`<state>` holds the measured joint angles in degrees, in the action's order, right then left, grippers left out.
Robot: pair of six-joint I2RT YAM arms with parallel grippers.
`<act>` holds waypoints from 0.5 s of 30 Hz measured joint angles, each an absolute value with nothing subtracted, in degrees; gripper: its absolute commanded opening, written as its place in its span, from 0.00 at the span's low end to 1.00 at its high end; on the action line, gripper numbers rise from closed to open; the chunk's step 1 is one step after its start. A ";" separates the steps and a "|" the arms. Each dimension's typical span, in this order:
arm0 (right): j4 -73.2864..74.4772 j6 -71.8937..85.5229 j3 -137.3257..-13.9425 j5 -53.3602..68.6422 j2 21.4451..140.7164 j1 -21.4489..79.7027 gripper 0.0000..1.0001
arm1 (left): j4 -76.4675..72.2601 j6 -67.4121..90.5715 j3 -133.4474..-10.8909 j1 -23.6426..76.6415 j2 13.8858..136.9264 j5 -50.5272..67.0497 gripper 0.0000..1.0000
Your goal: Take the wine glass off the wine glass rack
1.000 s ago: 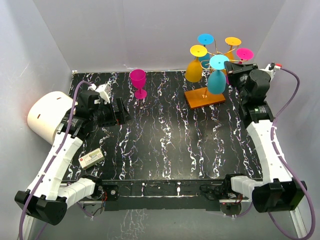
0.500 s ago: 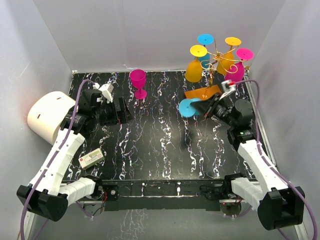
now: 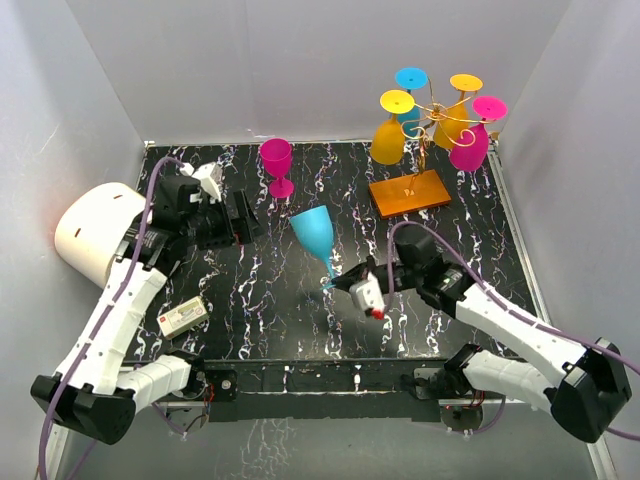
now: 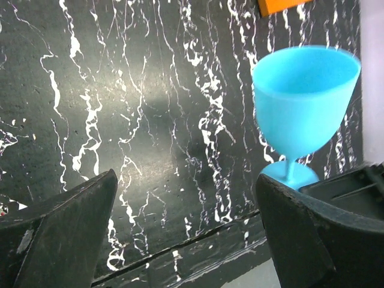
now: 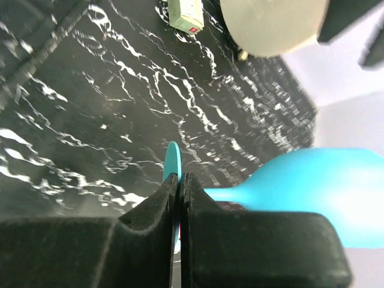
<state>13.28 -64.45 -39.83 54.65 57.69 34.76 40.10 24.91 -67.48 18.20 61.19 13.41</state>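
Observation:
The wine glass rack is a gold wire stand on an orange base at the back right. Yellow, magenta, orange and blue glasses hang from it upside down. My right gripper is shut on the foot of a light blue wine glass, held bowl up and tilted above the middle of the table, away from the rack. Its bowl also shows in the right wrist view and the left wrist view. My left gripper is open and empty, left of the glass.
A magenta glass stands upright on the table at the back, near my left gripper. A white roll lies at the left edge, and a small white box lies at the front left. Grey walls enclose the table.
My right arm has carried the light blue glass from the rack down and left to the table's middle, turning it bowl up. The left arm has barely moved.

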 measured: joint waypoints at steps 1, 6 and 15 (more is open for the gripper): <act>13.63 -69.25 -39.70 52.12 57.69 37.12 0.00 | 40.66 25.65 -68.36 18.20 61.10 13.02 0.99; 12.75 -86.91 -37.10 36.14 57.47 46.63 0.00 | 40.82 30.96 -74.28 18.20 58.33 10.31 0.99; 2.20 -108.92 -25.93 14.59 56.93 54.24 0.00 | 39.03 36.23 -79.46 18.20 55.57 10.98 0.98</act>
